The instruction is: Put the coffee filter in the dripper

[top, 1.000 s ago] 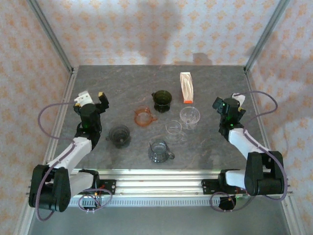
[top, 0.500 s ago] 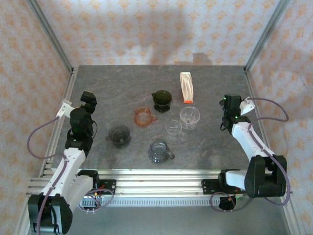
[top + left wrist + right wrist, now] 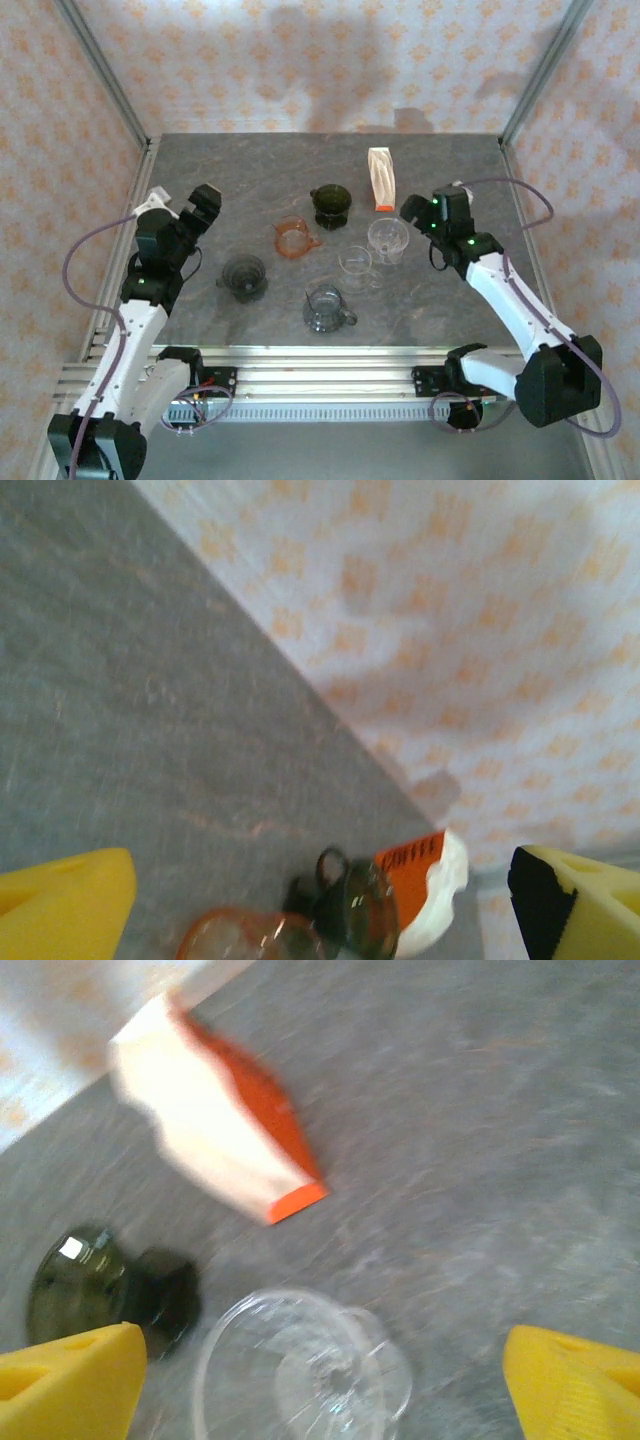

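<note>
Grey stone-look table [image 3: 250, 170] (pale orange-patterned wallpaper [image 3: 300, 60] behind it)

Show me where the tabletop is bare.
Bare: the far left, behind the dark green translucent dripper and left of the white and orange filter pack; the near right patch in front of the clear funnel dripper. Crowded: the centre, from that green dripper to the grey translucent cup.

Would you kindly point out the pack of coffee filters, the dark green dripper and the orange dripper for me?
pack of coffee filters [image 3: 381, 180]: top view, middle of the white and orange pack.
dark green dripper [image 3: 330, 200]: top view, its bowl.
orange dripper [image 3: 293, 238]: top view, its bowl.
</note>
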Available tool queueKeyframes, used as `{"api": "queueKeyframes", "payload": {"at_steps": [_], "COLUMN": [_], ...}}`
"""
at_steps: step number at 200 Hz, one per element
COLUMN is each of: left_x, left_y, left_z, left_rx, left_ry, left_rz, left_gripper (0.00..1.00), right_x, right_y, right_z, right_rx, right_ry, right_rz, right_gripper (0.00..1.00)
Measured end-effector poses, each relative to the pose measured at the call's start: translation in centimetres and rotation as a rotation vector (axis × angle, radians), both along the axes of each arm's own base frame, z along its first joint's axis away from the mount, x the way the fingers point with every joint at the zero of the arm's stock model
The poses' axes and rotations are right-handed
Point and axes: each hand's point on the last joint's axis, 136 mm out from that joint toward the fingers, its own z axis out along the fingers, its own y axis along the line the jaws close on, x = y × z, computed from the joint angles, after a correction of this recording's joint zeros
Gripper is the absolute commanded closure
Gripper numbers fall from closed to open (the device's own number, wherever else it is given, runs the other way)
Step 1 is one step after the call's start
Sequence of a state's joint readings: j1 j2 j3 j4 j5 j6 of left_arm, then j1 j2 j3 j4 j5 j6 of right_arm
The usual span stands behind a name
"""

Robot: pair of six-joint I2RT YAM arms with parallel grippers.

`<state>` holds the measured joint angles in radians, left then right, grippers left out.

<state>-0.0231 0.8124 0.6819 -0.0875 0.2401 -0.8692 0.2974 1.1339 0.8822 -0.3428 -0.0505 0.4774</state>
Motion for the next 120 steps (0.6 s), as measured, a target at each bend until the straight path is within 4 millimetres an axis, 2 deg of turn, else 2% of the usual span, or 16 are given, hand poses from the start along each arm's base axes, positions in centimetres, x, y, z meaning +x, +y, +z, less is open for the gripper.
{"api": "queueKeyframes", "payload": {"at_steps": [17, 40, 59, 68, 120], "left_x": [-1.3, -3.0, -4.2, -4.8, -7.1], "left_y": [-1.1, -1.2, -1.0, -0.9, -0.2], "left_z": [-1.4, -3.1, -3.2, -2.9, -2.2], "left_rx": [0.027, 0.051, 0.058, 0.059, 0.073], "left_ry": [0.077, 0.162, 0.172, 0.16, 0.126], "left_rz": [-0.053, -0.069, -0.065, -0.061, -0.025], "left_gripper": [0.03, 0.0, 0.0, 0.0, 0.0], "right_x": [-0.4, -1.3, -2.3, -3.0, -6.3], "right_y": [4.3, 10.1, 14.3, 16.3, 26.7], "right_z": [1.4, 2.1, 1.2, 0.4, -2.5], "right_rx": [-0.008, -0.015, -0.038, -0.053, -0.099], "right_ry": [-0.017, -0.018, 0.013, 0.034, 0.109], "right_rz": [0.151, 0.335, 0.457, 0.511, 0.757], "right_gripper": [0.26, 0.34, 0.35, 0.39, 0.39]}}
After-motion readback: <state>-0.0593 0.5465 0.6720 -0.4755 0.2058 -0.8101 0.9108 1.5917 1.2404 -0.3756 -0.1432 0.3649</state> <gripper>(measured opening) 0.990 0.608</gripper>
